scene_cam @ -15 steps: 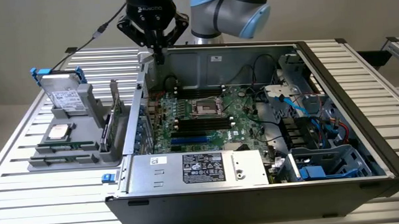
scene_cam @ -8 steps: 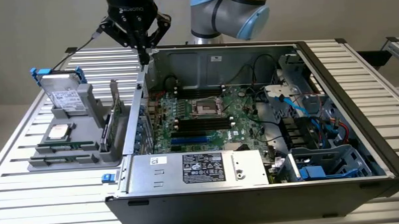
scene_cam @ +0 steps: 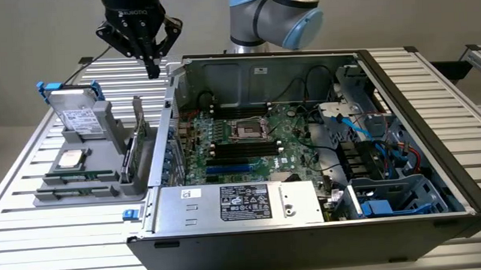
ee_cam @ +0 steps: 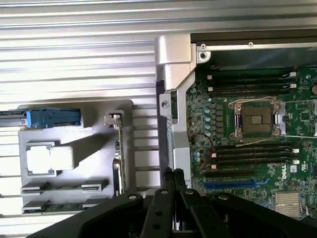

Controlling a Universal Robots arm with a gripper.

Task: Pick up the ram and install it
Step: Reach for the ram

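Two green ram sticks point(scene_cam: 80, 176) lie in slots at the near end of a grey holder point(scene_cam: 112, 118) on the exterior view's left; in the wrist view the ram sticks point(ee_cam: 63, 187) sit beside each other. My gripper point(scene_cam: 152, 71) hangs high above the gap between the holder and the open computer case's point(scene_cam: 432, 128) left wall. Its fingers point(ee_cam: 168, 179) are shut together with nothing between them. Black memory slots point(scene_cam: 243, 149) run on both sides of the processor socket point(ee_cam: 256, 119) on the motherboard.
The holder also carries a silver hard drive with blue rails point(scene_cam: 73, 114), a square silver processor chip point(scene_cam: 71, 158) and an upright card point(scene_cam: 137, 138). The case wall point(ee_cam: 171, 84) stands between holder and motherboard. Cables point(scene_cam: 369, 130) and a power supply point(scene_cam: 243, 204) crowd the case.
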